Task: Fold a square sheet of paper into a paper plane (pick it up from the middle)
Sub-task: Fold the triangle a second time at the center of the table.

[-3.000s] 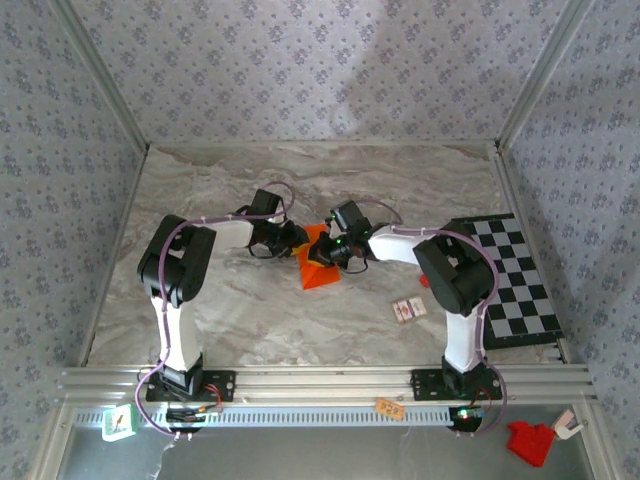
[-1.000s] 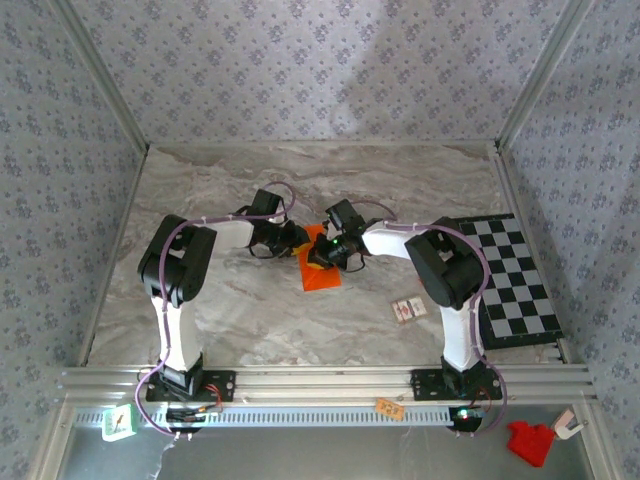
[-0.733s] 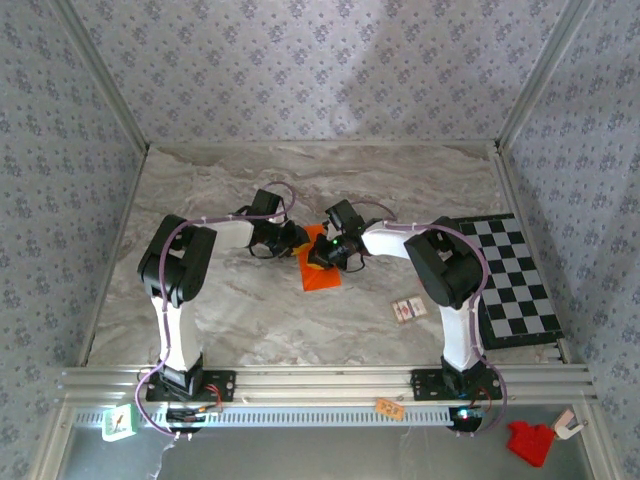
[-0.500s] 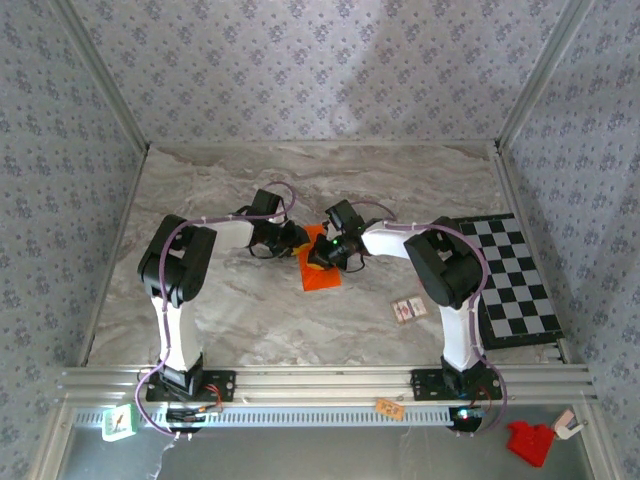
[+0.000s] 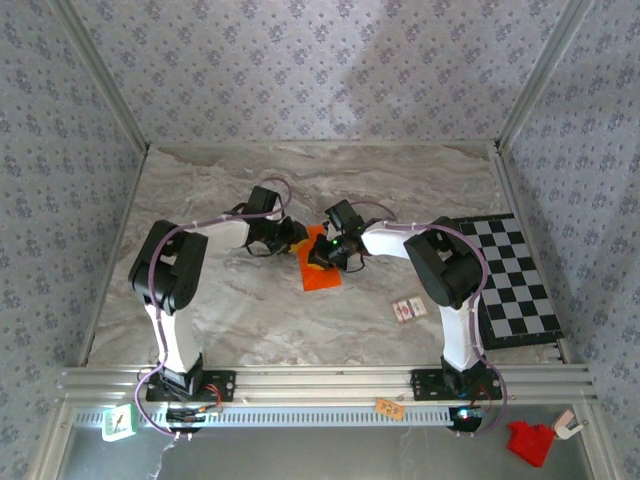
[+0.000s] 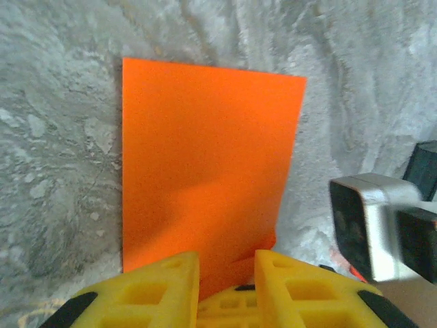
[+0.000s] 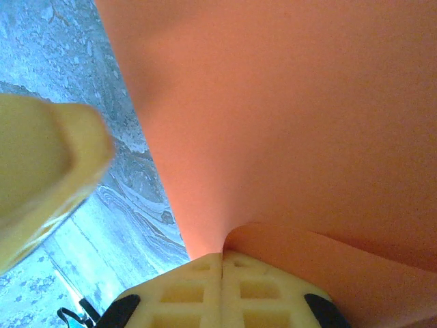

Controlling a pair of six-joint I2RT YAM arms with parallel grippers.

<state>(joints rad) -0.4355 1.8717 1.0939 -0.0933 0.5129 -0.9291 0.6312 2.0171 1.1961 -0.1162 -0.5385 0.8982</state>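
The square sheet of paper (image 5: 321,270) is bright orange and lies folded into a rectangle on the marble table (image 5: 230,310), its far end lifted. My right gripper (image 5: 318,252) is shut on that lifted edge. In the right wrist view the paper (image 7: 287,116) curls out of the closed seam of the right gripper (image 7: 223,256). My left gripper (image 5: 297,237) sits at the paper's upper left corner. In the left wrist view the left gripper (image 6: 227,258) is open, its yellow fingers (image 6: 164,280) apart, with the near edge of the paper (image 6: 205,157) between them.
A black-and-white checkered board (image 5: 510,280) lies at the right edge of the table. Two small cards (image 5: 408,309) and a small red block (image 5: 424,281) lie between it and the paper. Patterned walls close in three sides.
The right gripper slid a little to the left with the paper edge early on, then held still. The left arm's elbow has swung left, and its jaws have widened slightly.
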